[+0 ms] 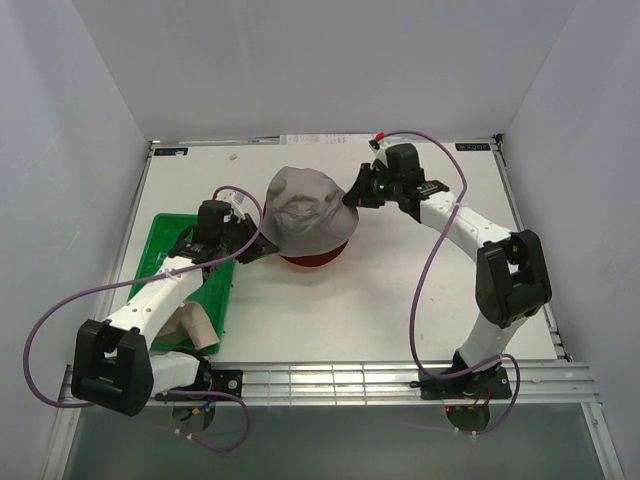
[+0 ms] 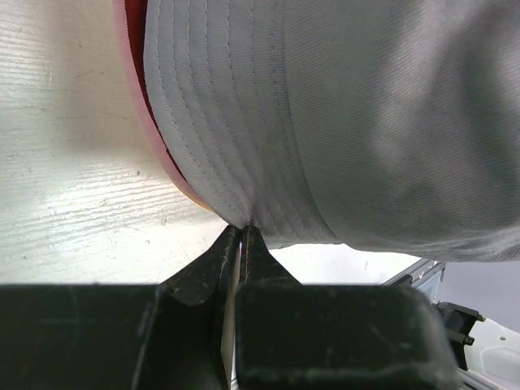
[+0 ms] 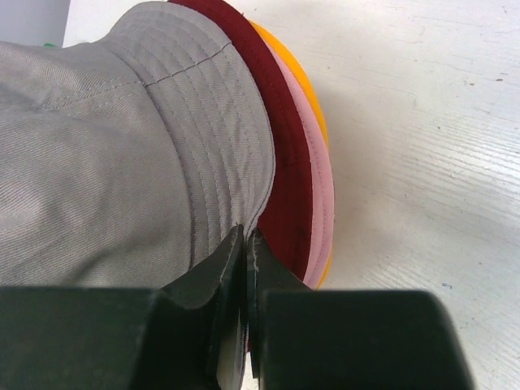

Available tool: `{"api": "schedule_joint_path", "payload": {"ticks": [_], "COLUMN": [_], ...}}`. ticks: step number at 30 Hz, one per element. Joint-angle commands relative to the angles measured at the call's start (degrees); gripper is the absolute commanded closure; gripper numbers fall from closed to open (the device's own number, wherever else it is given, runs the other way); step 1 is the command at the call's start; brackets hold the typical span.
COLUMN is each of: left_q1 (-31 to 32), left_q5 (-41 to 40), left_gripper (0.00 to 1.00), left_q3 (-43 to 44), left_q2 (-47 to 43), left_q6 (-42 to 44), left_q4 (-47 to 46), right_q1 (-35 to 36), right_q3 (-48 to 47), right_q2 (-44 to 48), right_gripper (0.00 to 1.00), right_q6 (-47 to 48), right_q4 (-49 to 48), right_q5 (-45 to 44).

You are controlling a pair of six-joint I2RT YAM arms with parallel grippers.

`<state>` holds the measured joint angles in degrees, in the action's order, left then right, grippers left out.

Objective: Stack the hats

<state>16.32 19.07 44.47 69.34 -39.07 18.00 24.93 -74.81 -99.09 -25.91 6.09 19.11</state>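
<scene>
Mid-placement: grey hat (image 1: 305, 215) slung between both grippers over the pile at the centre of the bench (image 1: 400, 300), slightly toward the far edge. Narrow pinch by left gripper (image 2: 242, 236) on the brim's near-left side, and the same by right gripper (image 3: 245, 237) on the far-right side. Brim fabric nipped between the tips in both wrist views.

Underneath: dark red hat (image 3: 286, 162), pale pink hat (image 3: 318, 203), yellow-orange hat (image 3: 302, 77), nested, rims showing as 3 arcs. Beige hat (image 1: 195, 325) lying in the green tray (image 1: 158, 235) by the near-left corner (last 1 to go, by my read).

Orientation: crown up, opening down, so correct for stacking. Long axis stretched along the line between the 2 pinch points, near-left to far-right diagonal. Crown slumped a little toward the far-left. Brim on or just above the red rim, can't tell which.

To do it well:
- Centre first. From above, pile peeking out on the near side only, so probably offset toward the far edge.
- Lower both sides together and level, with tension on the brim to hold the opening wide enough to swallow the red crown.
- Release only after seating the brim on the red rim all round, both sides at once. Otherwise likely drags to 1 side.
- Back out along the diagonal, away from the fabric.
</scene>
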Motion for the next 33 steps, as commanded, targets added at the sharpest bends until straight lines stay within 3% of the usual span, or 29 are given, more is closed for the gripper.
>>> {"api": "schedule_joint_path", "payload": {"ticks": [1,11,19,22,24,33], "left_q1": [-0.2,-0.2,-0.2,-0.2,-0.2,-0.2], "left_q5": [-4.9,-6.3,-6.3,-6.2,-6.5,-7.9], "left_gripper": [1.00,1.00,1.00,1.00,1.00,1.00], "left_q3": [-0.9,0.3,1.6,1.7,1.7,1.4], "left_q2": [0.5,0.3,-0.3,-0.7,-0.8,1.1], "left_q6": [1.1,1.9,2.2,2.3,2.3,2.1], "left_q4": [5.8,8.1,9.1,9.2,9.5,10.5], "right_q1": [-2.5,-6.2,-7.9,-8.0,-8.0,-8.0], "right_q3": [3.2,8.8,11.1,11.1,11.1,10.9], "right_q2": [-0.9,-0.4,-1.2,-1.8,-2.0,-3.7], "right_gripper": [0.92,0.92,0.83,0.84,0.92,0.92], "right_q6": [0.6,-5.7,-11.8,-12.3,-12.6,-11.4], "right_q4": [0.9,-8.0,-14.8,-15.3,-15.6,-12.1], "right_q5": [-0.8,9.5,16.7,17.9,18.0,15.7]}}
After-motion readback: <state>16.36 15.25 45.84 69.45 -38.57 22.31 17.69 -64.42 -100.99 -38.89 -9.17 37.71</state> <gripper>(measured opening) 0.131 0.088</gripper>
